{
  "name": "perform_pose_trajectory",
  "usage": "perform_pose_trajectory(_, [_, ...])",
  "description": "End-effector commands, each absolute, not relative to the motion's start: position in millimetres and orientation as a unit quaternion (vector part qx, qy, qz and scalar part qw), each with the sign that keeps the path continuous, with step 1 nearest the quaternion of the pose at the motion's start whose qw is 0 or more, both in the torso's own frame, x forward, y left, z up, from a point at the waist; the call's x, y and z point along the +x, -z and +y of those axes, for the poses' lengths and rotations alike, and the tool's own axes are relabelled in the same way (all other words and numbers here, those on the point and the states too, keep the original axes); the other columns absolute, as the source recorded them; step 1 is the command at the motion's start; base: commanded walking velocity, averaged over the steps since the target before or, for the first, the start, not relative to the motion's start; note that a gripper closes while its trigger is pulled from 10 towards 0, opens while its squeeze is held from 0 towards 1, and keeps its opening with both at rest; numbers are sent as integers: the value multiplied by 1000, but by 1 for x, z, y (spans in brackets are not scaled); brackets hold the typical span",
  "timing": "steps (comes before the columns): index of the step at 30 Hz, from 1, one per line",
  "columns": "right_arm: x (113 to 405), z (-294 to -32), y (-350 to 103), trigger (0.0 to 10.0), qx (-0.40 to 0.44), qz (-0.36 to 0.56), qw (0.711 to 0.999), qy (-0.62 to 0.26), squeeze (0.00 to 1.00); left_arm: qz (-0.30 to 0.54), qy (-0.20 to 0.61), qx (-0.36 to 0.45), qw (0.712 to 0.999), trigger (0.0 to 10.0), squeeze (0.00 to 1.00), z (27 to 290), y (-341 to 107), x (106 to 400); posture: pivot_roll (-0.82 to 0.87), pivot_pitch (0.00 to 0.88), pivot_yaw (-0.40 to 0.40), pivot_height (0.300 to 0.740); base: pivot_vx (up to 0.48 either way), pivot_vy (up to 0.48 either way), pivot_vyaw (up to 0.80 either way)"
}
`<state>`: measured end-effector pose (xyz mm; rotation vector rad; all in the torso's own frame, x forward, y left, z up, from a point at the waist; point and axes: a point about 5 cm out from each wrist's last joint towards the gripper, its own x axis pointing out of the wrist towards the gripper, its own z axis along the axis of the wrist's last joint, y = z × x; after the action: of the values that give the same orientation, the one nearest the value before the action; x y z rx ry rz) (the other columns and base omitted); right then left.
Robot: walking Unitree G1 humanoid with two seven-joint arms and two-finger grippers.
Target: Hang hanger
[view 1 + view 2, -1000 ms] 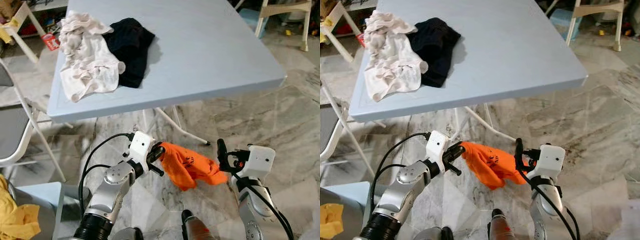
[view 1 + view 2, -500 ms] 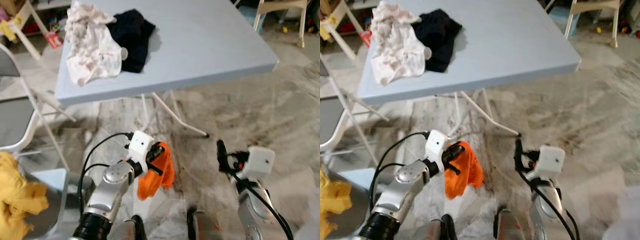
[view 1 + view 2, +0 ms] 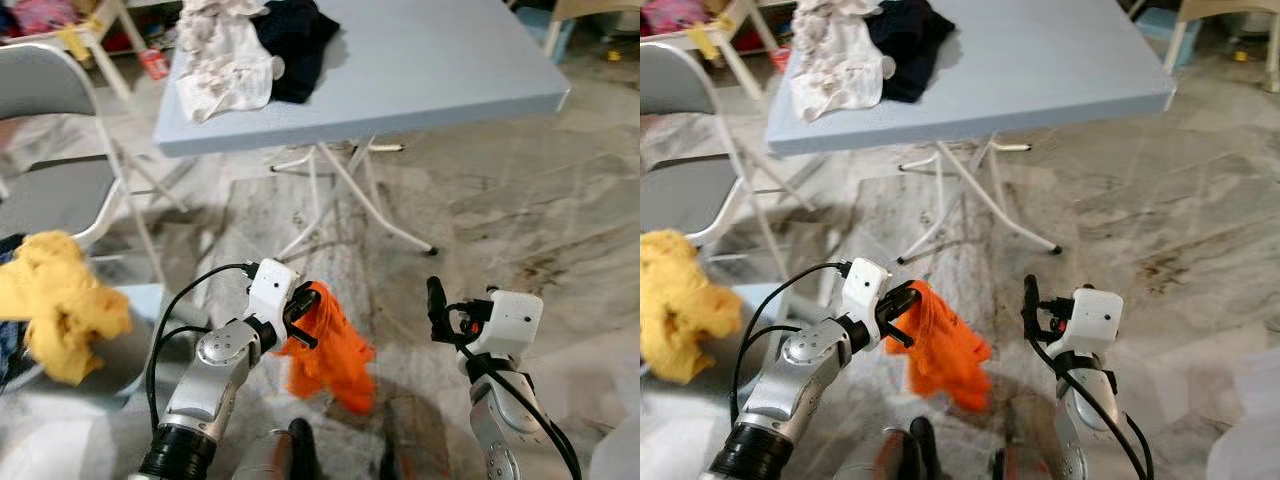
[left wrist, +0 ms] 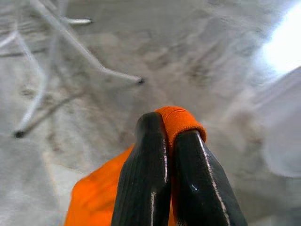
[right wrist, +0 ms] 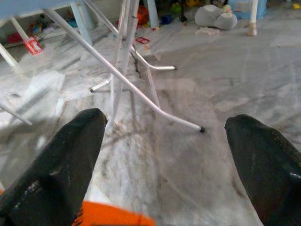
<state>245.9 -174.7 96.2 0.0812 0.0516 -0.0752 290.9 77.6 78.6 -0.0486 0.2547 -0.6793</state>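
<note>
Ahead of you stands the blue folding table [image 3: 440, 70] with pale and black clothes [image 3: 250, 45] heaped at one corner, a grey chair [image 3: 50, 190] to its left. Your left gripper [image 3: 302, 318] is pinched on an orange garment [image 3: 330, 355] that dangles over the marble floor; your right gripper [image 5: 164, 155] is spread wide, empty. No hanger or rail is visible — you're mid-carry, so find them next. No writing is legible.
</note>
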Motion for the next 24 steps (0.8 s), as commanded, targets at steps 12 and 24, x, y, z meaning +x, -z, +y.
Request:
perform_pose_trajectory(12, [245, -179, -105, 10000, 49, -1, 998, 45, 0, 128, 324, -41, 936, 10000, 0, 88, -76, 292, -169, 200, 108, 740, 0, 0, -106])
perform_pose_trajectory(24, [247, -189, -104, 10000, 42, -17, 997, 55, 0, 146, 252, -53, 955, 10000, 0, 108, -55, 294, -171, 100, 93, 740, 0, 0, -75])
